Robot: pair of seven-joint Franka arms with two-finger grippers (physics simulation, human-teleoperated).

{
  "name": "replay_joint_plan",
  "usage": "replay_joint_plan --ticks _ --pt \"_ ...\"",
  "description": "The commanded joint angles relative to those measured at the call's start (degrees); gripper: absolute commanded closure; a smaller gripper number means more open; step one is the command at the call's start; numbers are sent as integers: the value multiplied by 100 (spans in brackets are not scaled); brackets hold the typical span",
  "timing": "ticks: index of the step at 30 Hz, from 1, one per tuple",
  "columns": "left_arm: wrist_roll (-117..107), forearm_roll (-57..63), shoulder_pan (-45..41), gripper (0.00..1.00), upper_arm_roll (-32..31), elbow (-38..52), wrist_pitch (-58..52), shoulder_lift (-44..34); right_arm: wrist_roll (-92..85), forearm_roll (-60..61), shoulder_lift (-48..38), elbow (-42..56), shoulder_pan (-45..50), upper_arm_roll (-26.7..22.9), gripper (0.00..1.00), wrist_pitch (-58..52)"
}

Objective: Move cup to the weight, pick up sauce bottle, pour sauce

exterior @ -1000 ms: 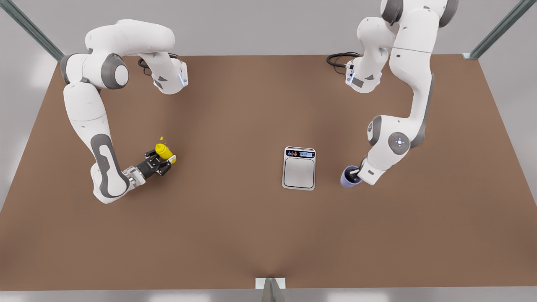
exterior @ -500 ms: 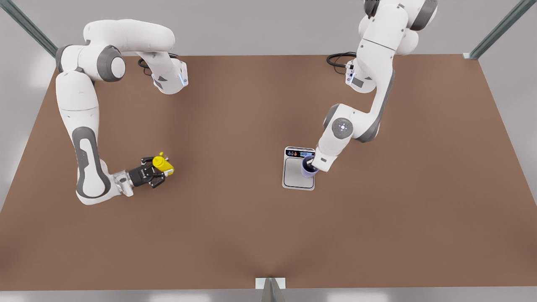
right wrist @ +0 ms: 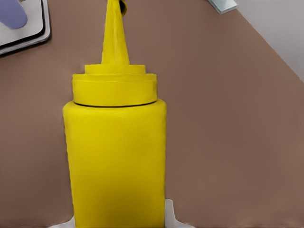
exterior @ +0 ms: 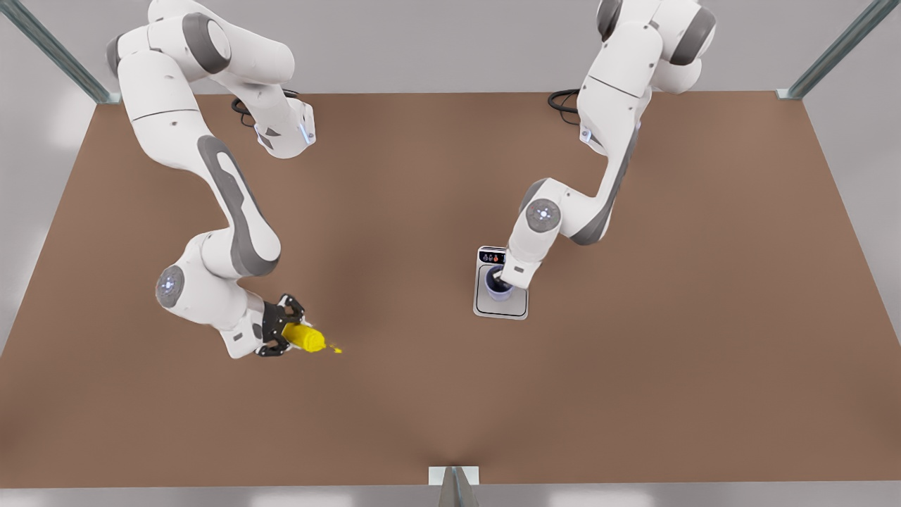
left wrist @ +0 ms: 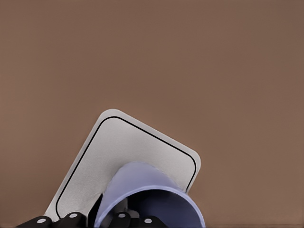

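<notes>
Two arms work over the brown table (exterior: 422, 394). The weight (exterior: 501, 301) lies flat under the left gripper (exterior: 501, 287), and the cup (exterior: 498, 290) stands on its square platform. The left gripper's fingers are clenched on the cup's rim, one finger inside. Well apart from it, the right gripper (exterior: 281, 336) is clenched around the sauce bottle (exterior: 304, 339), which lies tilted on its side, nozzle pointing away from the gripper.

Soft, even light covers the matte brown tabletop (exterior: 422, 394). Shadows under the arms are faint and diffuse. No glare appears.
</notes>
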Motion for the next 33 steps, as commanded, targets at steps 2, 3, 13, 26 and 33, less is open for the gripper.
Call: replay_joint_plan --ticks 2,3,13,26,33 --pt "-9 -50 0 38 -18 13 0 36 558 -503 -231 -326 76 2 44 604" --pt "-44 -50 9 38 -53 13 0 36 831 -1118 -266 -379 172 2 44 701" --pt "-88 231 18 38 -9 13 -35 -52 3582 -5073 -125 315 1579 -33 44 -327" --pt "-703 697 27 38 17 31 -817 -755 3644 -5944 -117 324 1807 -33 44 -556" --pt "2811 -208 158 29 2934 426 -3119 -2240 3995 -6647 112 948 2704 -24 44 -1268"
